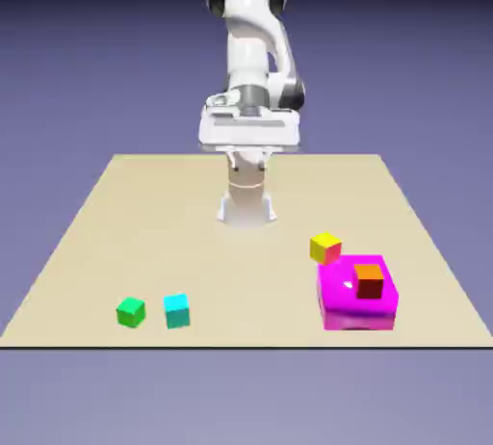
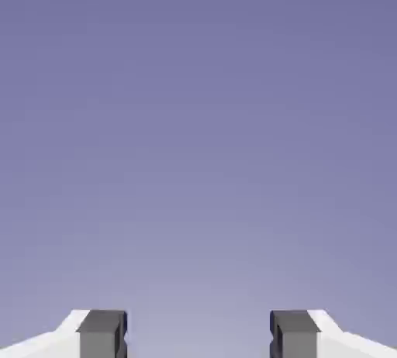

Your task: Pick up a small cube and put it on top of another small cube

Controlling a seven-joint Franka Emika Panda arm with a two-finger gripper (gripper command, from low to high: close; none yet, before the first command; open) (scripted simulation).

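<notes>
Gripper (image 2: 198, 337) jaws are seen spread apart in the hand view, with nothing between the two grey fingertips (image 2: 101, 333); only the plain blue-violet backdrop is shown there. In the exterior view the hand (image 1: 248, 130) is held high above the far part of the table (image 1: 116, 212), close to the base of the arm. The small cyan cube (image 1: 176, 310) is placed near the front edge of the table, toward the exterior view's left, well apart from the hand and much lower. Just beside it, on its left and not touching, a small green cube (image 1: 131, 312) is found. Toward the exterior view's right, a small yellow cube (image 1: 325, 247) stands next to a large magenta block (image 1: 342, 303), and a small orange-red cube (image 1: 369, 280) is set on that block.
</notes>
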